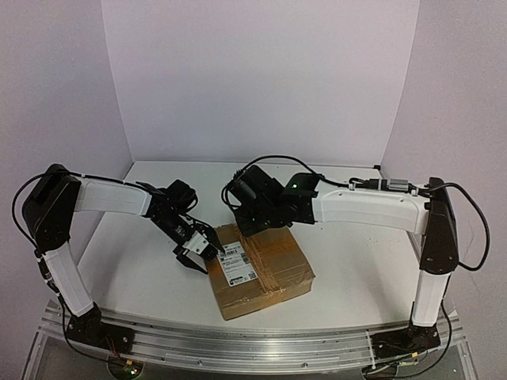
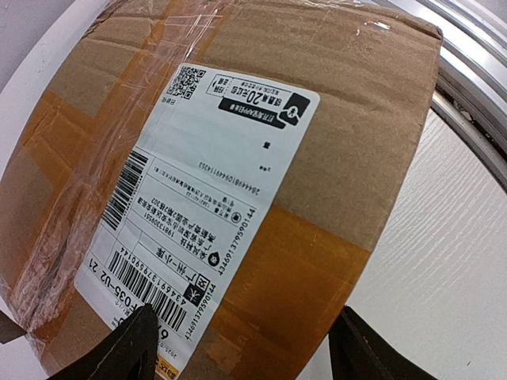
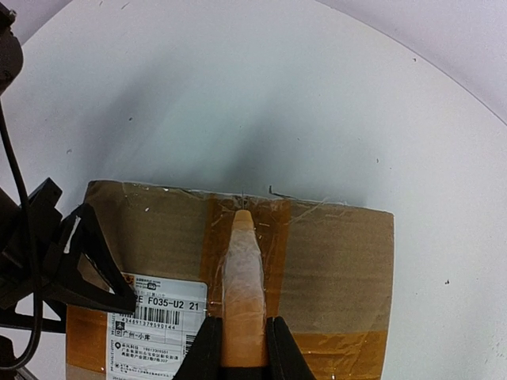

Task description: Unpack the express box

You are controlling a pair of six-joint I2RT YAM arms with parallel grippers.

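Right wrist only: tan strip [image 3: 243, 289] in right gripper [image 3: 242, 339].

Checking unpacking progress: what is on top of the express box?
On the express box: a white label and tape strips; the right gripper holds a tan pointed object over it. Flaps shut, so contents are hidden.

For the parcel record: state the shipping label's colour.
White with black print and barcodes; the shipping label shows best in the left wrist view.

White table [image 1: 348, 269]; express box [image 1: 269, 273] flat on it, near front edge.
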